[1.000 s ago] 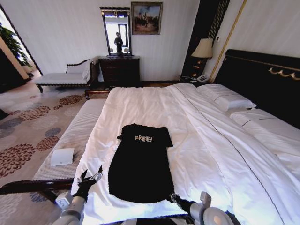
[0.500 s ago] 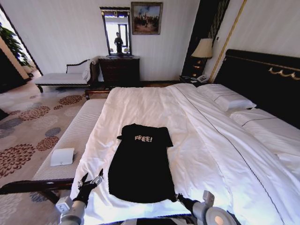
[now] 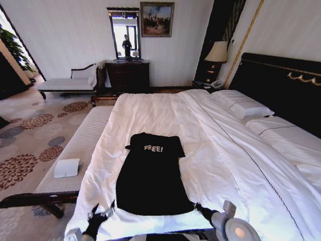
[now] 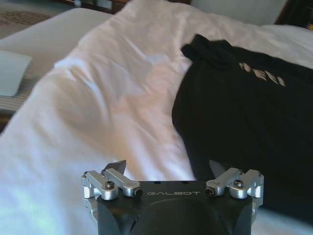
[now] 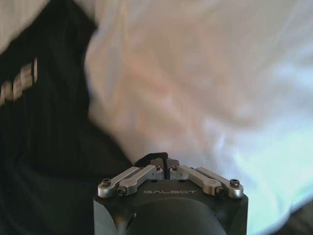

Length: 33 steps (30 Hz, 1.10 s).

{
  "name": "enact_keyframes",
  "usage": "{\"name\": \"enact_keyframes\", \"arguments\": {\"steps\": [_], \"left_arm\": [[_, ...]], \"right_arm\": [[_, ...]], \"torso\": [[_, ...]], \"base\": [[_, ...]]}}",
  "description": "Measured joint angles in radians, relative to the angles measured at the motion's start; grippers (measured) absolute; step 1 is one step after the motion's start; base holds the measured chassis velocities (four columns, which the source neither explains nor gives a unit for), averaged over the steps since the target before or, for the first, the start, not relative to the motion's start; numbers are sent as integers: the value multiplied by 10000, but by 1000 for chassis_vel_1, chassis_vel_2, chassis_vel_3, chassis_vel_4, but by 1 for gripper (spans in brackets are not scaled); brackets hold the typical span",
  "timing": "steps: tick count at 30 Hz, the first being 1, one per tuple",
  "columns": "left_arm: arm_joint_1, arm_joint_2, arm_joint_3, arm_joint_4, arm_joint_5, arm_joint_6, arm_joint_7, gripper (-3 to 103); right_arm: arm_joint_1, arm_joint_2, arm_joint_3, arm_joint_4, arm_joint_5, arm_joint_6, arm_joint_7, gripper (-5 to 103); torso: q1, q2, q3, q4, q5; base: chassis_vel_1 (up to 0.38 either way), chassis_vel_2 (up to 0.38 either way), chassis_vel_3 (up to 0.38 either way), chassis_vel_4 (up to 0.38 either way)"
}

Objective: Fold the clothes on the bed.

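Note:
The clothes are one black T-shirt [image 3: 153,175] with white "FREE!" lettering, lying flat on the bed [image 3: 165,115], collar away from me. My left gripper [image 3: 104,208] is open just off the hem's left corner, over the white duvet [image 4: 112,88]. In the left wrist view its fingers stand wide apart, with the T-shirt [image 4: 244,112] beside them. My right gripper [image 3: 198,206] is at the hem's right corner. The right wrist view shows that gripper [image 5: 156,159] shut, at the edge where the T-shirt [image 5: 44,122] meets the duvet. It pinches cloth.
A pale striped bench [image 3: 80,145] runs along the bed's left side with a small white flat box [image 3: 66,167] on it. Pillows [image 3: 243,108] and the dark headboard [image 3: 281,85] are at the right. A chaise [image 3: 67,83] and a dresser [image 3: 128,75] stand by the far wall.
The left gripper has drawn back toward me and sits lower in the head view. The right one slid outward to the right with the hem. The T-shirt's hem corner there has moved to the right.

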Motion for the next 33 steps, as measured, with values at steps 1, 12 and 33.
{"name": "enact_keyframes", "arguments": {"steps": [1, 12, 33], "left_arm": [[38, 16, 45, 11, 47, -48, 20, 97], [282, 184, 1160, 401, 978, -906, 203, 93], [-2272, 109, 2297, 1267, 316, 351, -211, 81]], "right_arm": [[94, -24, 61, -48, 2, 62, 12, 1], [954, -256, 295, -455, -161, 495, 198, 1], [1307, -263, 87, -625, -289, 690, 312, 1]], "torso": [[0, 0, 0, 0, 0], [0, 0, 0, -1, 0], [1, 0, 0, -2, 0]], "base": [[0, 0, 0, 0], [0, 0, 0, 0], [0, 0, 0, 0]]}}
